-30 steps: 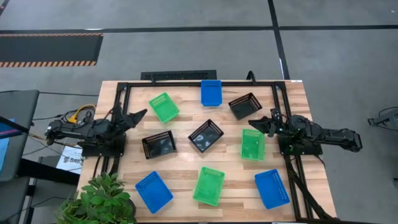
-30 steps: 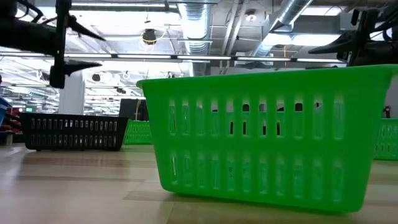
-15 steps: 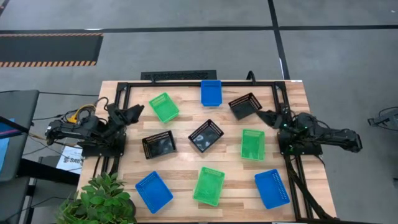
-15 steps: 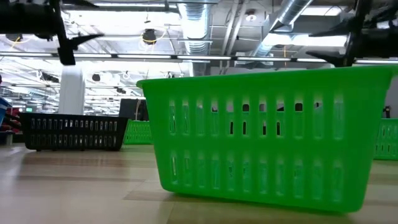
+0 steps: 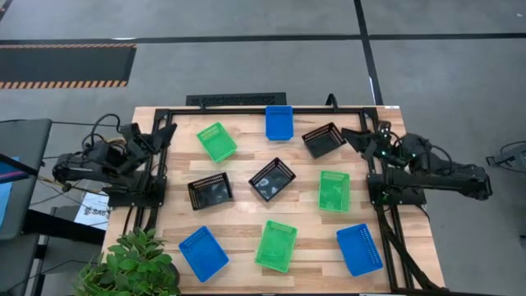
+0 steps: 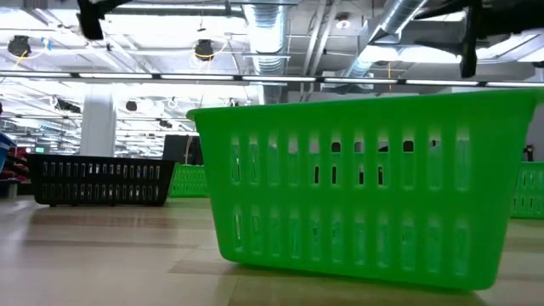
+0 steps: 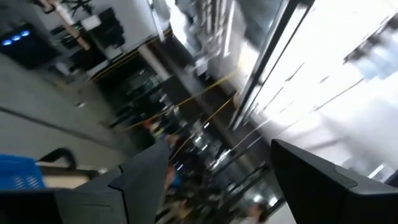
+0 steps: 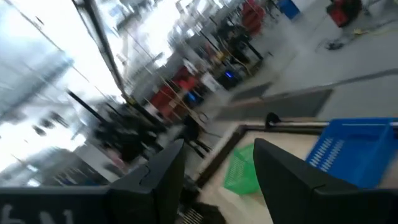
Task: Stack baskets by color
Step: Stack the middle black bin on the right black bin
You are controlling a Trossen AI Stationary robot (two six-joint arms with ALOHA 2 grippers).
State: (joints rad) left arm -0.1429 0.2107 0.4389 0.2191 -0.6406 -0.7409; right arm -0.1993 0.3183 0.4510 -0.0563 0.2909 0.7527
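Observation:
Several small baskets rest bottom-down, apart from each other, on the wooden table [image 5: 246, 215]. Three are green [image 5: 216, 141] [image 5: 334, 190] [image 5: 276, 245]. Three are blue [image 5: 279, 122] [image 5: 203, 252] [image 5: 359, 248]. Three are black [image 5: 323, 139] [image 5: 209, 191] [image 5: 272, 178]. My left gripper [image 5: 162, 133] [image 7: 217, 146] hovers open over the table's left edge, nothing between its fingers. My right gripper [image 5: 352, 136] [image 8: 219, 144] hovers open near the far right black basket, above it and apart. In the low view a green basket [image 6: 357, 183] fills the foreground.
A leafy plant [image 5: 131, 263] stands at the near left corner. A black metal frame [image 5: 263, 109] runs along the table's far, left and right edges, with the arm bases on it. Cables lie beside the left base [image 5: 99, 152].
Both arms have risen from low over the table; in the low view the grippers have climbed to the picture's top. Both grippers have tipped upward and drawn back a little toward their own table edges. No basket has moved.

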